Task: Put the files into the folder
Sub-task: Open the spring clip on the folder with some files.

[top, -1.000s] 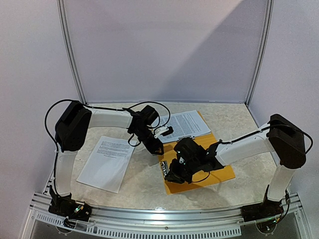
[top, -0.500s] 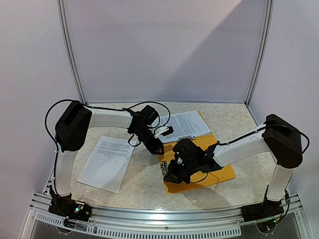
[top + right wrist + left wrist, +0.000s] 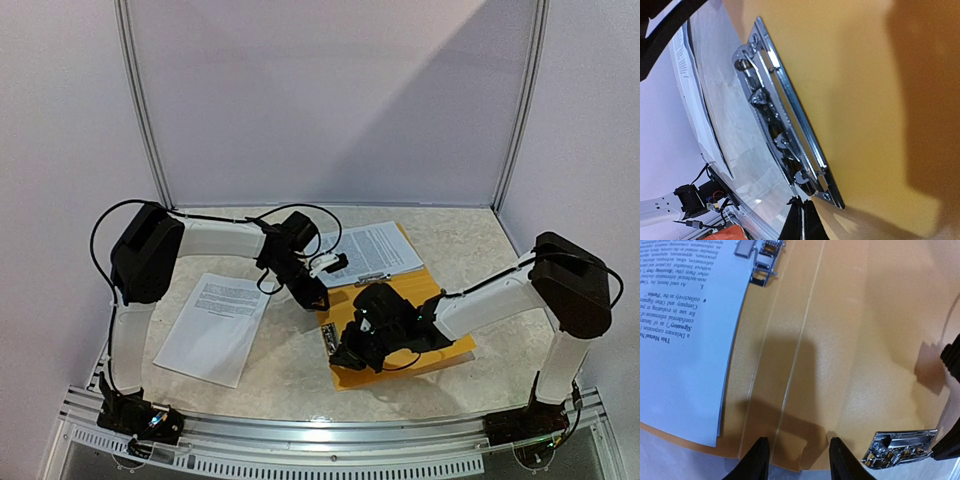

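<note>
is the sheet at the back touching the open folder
Touching. The left wrist view shows the printed sheet lying flat on the orange folder, its side edge under a metal clip.

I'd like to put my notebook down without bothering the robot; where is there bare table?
The far left corner, behind the loose sheet, is bare table; so is the far right corner beyond the folder. The middle is crowded: both hands, left and right, work over the open folder.
</note>
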Controlling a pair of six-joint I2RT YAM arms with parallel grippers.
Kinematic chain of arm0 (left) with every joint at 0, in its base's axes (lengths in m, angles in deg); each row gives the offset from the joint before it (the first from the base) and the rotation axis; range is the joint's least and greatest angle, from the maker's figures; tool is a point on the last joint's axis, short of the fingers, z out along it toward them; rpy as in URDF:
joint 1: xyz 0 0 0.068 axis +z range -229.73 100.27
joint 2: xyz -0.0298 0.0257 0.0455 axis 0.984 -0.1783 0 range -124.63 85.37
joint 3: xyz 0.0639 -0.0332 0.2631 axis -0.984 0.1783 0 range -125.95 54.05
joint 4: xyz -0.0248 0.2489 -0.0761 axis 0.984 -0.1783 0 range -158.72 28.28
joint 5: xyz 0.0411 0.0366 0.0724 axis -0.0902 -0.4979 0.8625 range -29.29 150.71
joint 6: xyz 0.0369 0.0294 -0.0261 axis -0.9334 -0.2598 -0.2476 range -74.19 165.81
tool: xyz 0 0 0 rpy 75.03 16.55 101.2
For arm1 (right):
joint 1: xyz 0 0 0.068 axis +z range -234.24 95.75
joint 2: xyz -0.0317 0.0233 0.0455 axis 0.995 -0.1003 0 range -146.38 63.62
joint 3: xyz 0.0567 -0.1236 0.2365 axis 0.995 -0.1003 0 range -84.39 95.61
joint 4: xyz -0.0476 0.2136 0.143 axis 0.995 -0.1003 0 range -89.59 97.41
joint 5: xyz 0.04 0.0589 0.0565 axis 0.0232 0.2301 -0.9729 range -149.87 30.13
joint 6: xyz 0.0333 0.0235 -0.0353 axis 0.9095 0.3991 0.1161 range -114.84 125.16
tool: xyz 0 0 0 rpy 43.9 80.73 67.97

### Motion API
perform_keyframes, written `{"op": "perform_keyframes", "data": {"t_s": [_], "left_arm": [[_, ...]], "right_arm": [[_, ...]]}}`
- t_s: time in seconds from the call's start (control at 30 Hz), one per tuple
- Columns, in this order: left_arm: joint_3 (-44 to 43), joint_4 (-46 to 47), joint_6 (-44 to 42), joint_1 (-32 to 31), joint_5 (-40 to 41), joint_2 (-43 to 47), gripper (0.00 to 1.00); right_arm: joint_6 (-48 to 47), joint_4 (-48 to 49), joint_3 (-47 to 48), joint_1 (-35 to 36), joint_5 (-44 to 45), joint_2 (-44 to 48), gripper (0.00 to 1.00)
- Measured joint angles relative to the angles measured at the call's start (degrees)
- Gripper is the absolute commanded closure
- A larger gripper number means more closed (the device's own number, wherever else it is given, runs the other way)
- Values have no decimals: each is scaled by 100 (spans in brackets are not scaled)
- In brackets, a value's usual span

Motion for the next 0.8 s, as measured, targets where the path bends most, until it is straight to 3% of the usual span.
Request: {"op": "perform_keyframes", "data": {"t_s": [0.57,0.8], "left_arm": [[-28,70,-197,-28,26,-57,57],[-120,101,-264,-52,42,-127,57]], "right_arm": [[920,1482,-1043,-2,245,125,100],[990,1526,-1038,-2,260,111,100]]}}
